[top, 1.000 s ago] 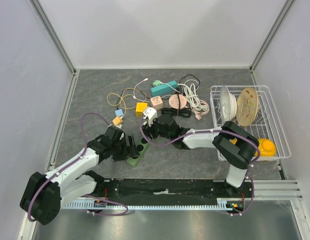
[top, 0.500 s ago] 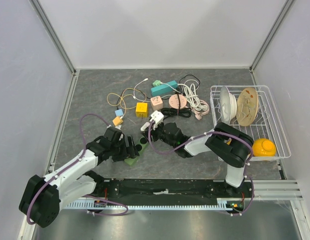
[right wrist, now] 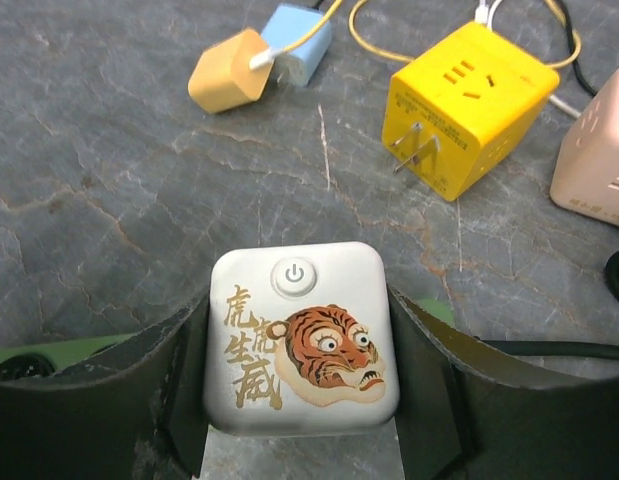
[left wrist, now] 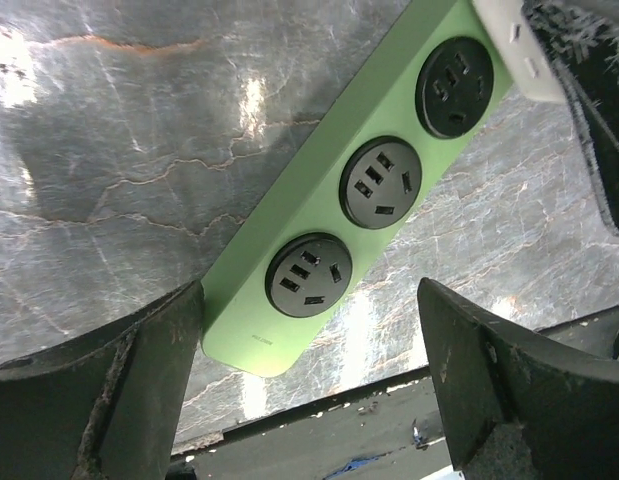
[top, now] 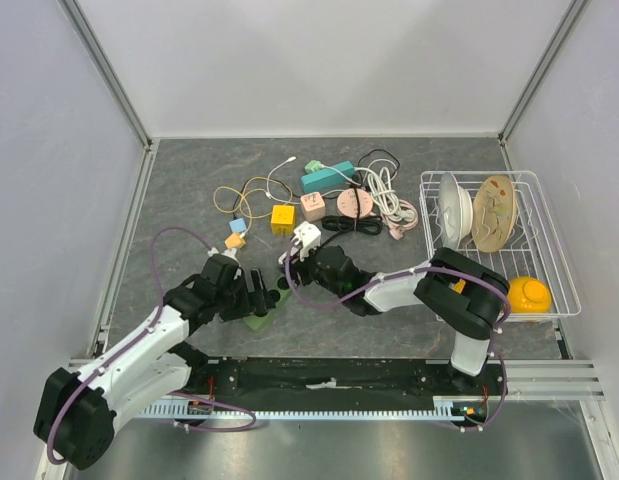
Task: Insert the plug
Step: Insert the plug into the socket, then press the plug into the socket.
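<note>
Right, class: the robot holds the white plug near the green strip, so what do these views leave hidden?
- white plug prongs: right wrist view, hidden beneath its own body.
- green strip far end: left wrist view, cut by the top edge and covered by the plug.
- Strip in the top view: mostly under the left pincer.

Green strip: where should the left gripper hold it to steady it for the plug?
Grip the strip across its narrow width, at the blank end past the last socket, coming from above. It lies flat, sockets up, and its straight long edges suit the pads. The right gripper has the plug at the far end. The open left gripper straddles the blank end.
</note>
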Controlling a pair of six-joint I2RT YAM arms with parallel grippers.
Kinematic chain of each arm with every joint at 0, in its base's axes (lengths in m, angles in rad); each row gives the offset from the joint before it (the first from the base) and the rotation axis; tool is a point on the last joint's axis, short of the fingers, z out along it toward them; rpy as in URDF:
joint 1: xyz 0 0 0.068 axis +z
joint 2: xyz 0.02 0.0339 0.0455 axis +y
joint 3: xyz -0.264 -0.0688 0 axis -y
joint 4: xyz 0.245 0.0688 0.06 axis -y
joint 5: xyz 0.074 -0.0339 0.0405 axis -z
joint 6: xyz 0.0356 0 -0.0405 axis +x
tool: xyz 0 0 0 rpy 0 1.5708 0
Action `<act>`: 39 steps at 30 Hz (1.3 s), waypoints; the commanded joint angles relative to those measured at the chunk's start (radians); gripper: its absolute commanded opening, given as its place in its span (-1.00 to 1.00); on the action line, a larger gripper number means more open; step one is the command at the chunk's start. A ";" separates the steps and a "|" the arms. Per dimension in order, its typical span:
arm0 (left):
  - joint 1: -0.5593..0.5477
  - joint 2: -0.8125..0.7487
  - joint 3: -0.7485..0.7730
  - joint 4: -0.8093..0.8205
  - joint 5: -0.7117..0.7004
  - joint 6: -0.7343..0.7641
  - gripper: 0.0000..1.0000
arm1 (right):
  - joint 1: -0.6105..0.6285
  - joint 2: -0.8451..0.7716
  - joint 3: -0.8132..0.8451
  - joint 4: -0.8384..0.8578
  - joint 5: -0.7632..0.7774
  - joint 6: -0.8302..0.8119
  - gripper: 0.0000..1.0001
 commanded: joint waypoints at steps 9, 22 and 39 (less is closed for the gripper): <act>-0.006 -0.138 0.110 -0.072 -0.085 0.031 0.91 | 0.102 -0.047 0.310 -1.018 -0.006 0.063 0.96; -0.006 -0.151 0.033 -0.025 -0.077 -0.025 0.88 | 0.057 -0.127 0.476 -1.276 0.040 0.106 0.96; -0.006 0.030 -0.051 0.097 -0.045 -0.044 0.68 | -0.018 -0.006 0.760 -1.445 -0.094 0.035 0.96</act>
